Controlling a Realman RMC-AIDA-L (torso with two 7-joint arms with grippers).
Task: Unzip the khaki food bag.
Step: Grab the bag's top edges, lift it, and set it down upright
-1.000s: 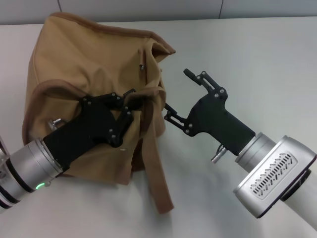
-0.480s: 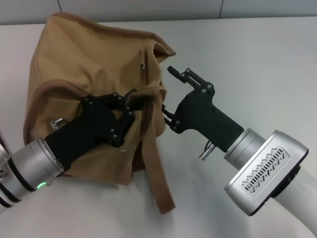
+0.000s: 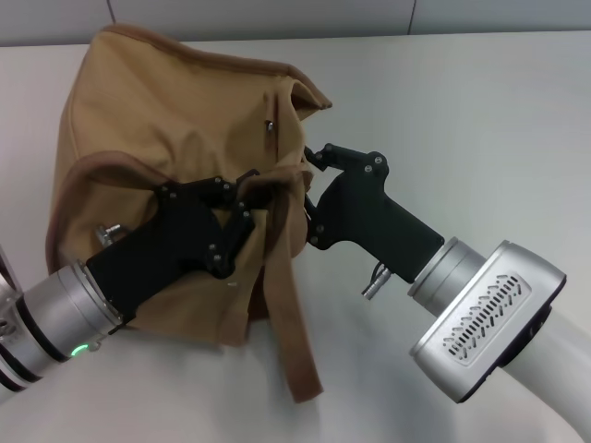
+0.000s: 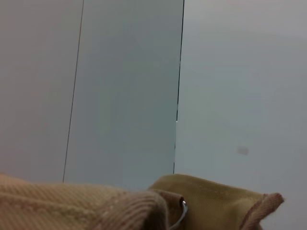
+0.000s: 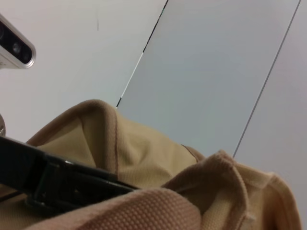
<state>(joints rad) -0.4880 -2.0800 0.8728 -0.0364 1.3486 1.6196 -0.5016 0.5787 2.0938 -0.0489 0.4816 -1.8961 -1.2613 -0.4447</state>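
The khaki food bag (image 3: 166, 120) lies slumped on the white table, left of centre, with one wide strap (image 3: 286, 314) trailing toward me. My left gripper (image 3: 251, 189) is shut on a fold of the bag's canvas at its near right corner. My right gripper (image 3: 307, 185) is closing and sits against the bag's right edge, its fingers on either side of the bunched fabric beside the left gripper. A small metal piece (image 3: 270, 125) shows on the bag above them. The bag's canvas also shows in the left wrist view (image 4: 211, 201) and the right wrist view (image 5: 144, 153). The zipper line is hidden.
The white table (image 3: 462, 111) stretches to the right and behind the bag. The left gripper's black finger (image 5: 57, 184) crosses the bottom of the right wrist view. A grey panelled wall fills the background of both wrist views.
My right gripper has moved left and slightly up from open table space until its fingers reach the bag's right edge. The left gripper and bag have stayed nearly still.
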